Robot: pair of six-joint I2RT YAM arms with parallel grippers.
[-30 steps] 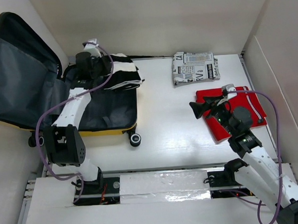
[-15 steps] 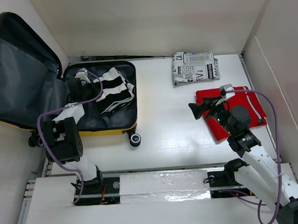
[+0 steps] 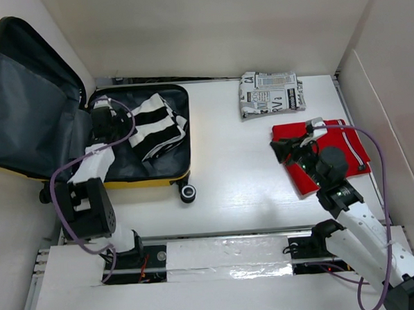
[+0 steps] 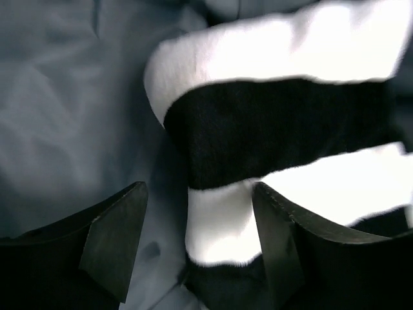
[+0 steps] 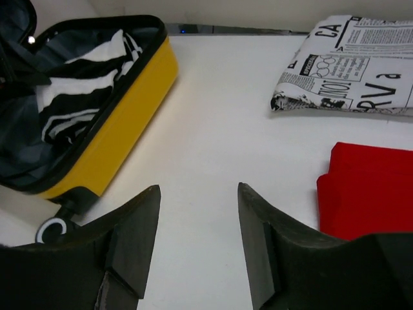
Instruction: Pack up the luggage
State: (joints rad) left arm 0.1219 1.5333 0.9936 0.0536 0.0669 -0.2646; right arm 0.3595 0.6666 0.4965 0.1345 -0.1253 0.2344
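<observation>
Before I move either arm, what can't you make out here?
1. Top view: the open yellow hard-shell suitcase has its lid cut off by the left edge.
2. Top view: the right arm covers part of the folded red cloth.
3. Left wrist view: blurred close-up; unclear whether the left hand touches the black-and-white striped garment.

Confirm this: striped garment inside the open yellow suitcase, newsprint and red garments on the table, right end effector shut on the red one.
Not quite. The right end effector is open and holds nothing: the right wrist view shows it partly open over the table, beside the red garment rather than on it. The rest holds.
</observation>
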